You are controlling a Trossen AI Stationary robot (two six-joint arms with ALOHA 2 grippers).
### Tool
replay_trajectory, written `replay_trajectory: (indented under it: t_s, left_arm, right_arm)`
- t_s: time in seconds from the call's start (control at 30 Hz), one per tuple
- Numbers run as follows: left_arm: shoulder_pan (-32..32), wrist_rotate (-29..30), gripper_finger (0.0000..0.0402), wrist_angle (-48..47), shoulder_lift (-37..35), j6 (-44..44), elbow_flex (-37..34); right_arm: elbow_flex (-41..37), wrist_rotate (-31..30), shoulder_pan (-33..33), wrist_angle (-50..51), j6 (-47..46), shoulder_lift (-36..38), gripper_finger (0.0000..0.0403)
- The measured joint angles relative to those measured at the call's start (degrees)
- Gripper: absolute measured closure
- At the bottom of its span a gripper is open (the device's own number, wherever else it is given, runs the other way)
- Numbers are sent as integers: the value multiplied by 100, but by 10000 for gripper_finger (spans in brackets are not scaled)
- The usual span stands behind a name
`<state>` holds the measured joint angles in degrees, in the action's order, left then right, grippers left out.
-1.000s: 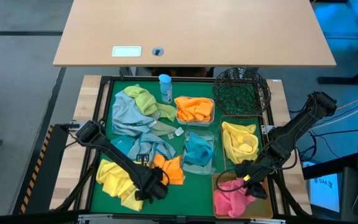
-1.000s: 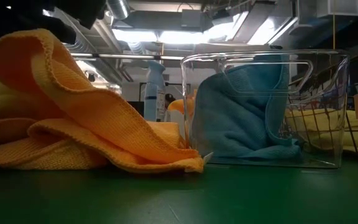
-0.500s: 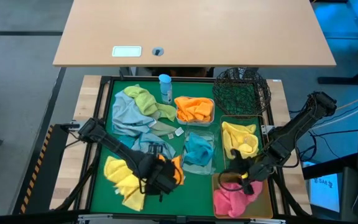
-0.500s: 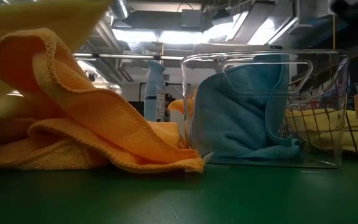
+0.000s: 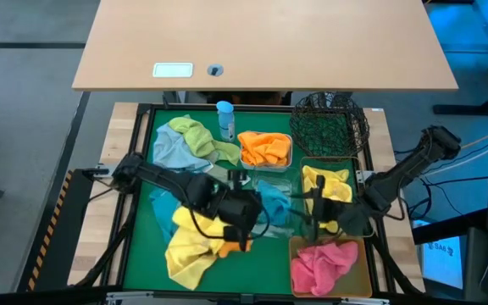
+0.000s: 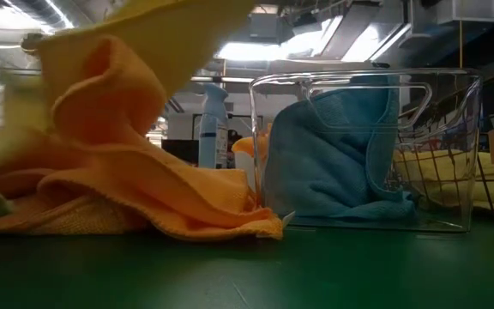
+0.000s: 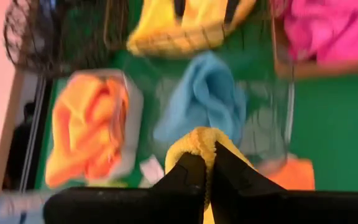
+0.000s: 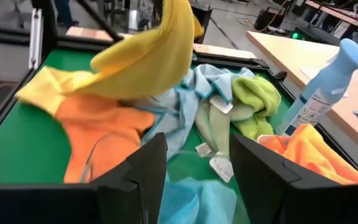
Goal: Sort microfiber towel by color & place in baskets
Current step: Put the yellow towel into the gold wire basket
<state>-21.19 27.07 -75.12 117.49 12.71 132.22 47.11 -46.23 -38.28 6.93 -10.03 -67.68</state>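
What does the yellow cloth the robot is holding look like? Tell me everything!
The yellow towel is soft, fuzzy microfiber, bright yellow with a stitched edge. The left gripper is shut on a pinched fold of it and holds that end up in the air near the clear tub, so the cloth hangs stretched and crumpled. Its lower end drapes toward the green mat, beside the orange towel lying there. Whether it rests on that towel is unclear.

No text can be read.
The white label (image 5: 173, 70) on the desk (image 5: 312, 42) and the small cloth tags (image 8: 219, 167) are too small to read.
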Motion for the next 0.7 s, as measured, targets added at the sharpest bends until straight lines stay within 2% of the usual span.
replay_trajectory:
  t_s: [0.13,0.4,0.7]
  left_arm:
    - [188,-7,401,605,0,-499,0]
    - [482,-116,401,1729,0,-1207,0]
    - [575,-146,401,2389,0,-1633,0]
  right_arm:
    - [0,311,431,-284,9,0,226]
    - [0,1664,1189,-456,48,0,226]
    - [-2,2670,1605,-1380,517,0,226]
